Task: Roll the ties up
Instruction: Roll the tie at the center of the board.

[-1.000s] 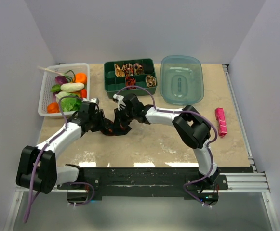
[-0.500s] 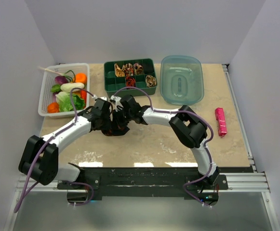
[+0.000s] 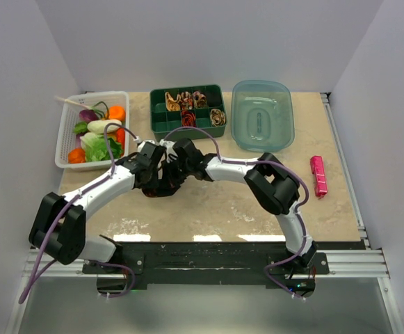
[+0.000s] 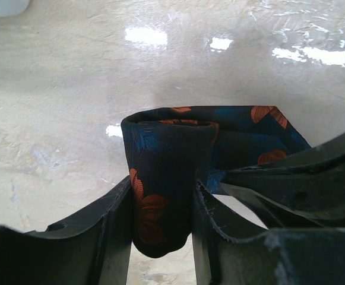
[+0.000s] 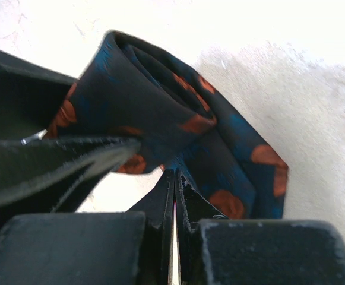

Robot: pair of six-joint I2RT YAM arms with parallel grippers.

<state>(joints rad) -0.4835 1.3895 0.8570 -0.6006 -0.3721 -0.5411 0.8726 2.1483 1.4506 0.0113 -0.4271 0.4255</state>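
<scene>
A black tie with orange-red spots (image 3: pixel 162 188) lies partly rolled on the table in front of the green box (image 3: pixel 158 122). My left gripper (image 4: pixel 160 219) is shut on the upright coil (image 4: pixel 166 166), one finger on each side. The tie's flat tail (image 4: pixel 255 133) runs off to the right. My right gripper (image 5: pixel 174 175) is shut, its tips pressed together against the tail (image 5: pixel 243 172) right beside the coil (image 5: pixel 142 101). I cannot tell whether fabric is pinched between them. Several rolled ties (image 3: pixel 182 99) sit in the green box's compartments.
A white basket (image 3: pixel 65 142) of toy vegetables stands at the back left. A clear blue lid or tub (image 3: pixel 262 115) is at the back right of the green box. A small pink bar (image 3: pixel 318 175) lies near the table's right edge.
My left gripper has stayed almost in place with the coil, next to the right gripper. The right gripper has shifted slightly left.
</scene>
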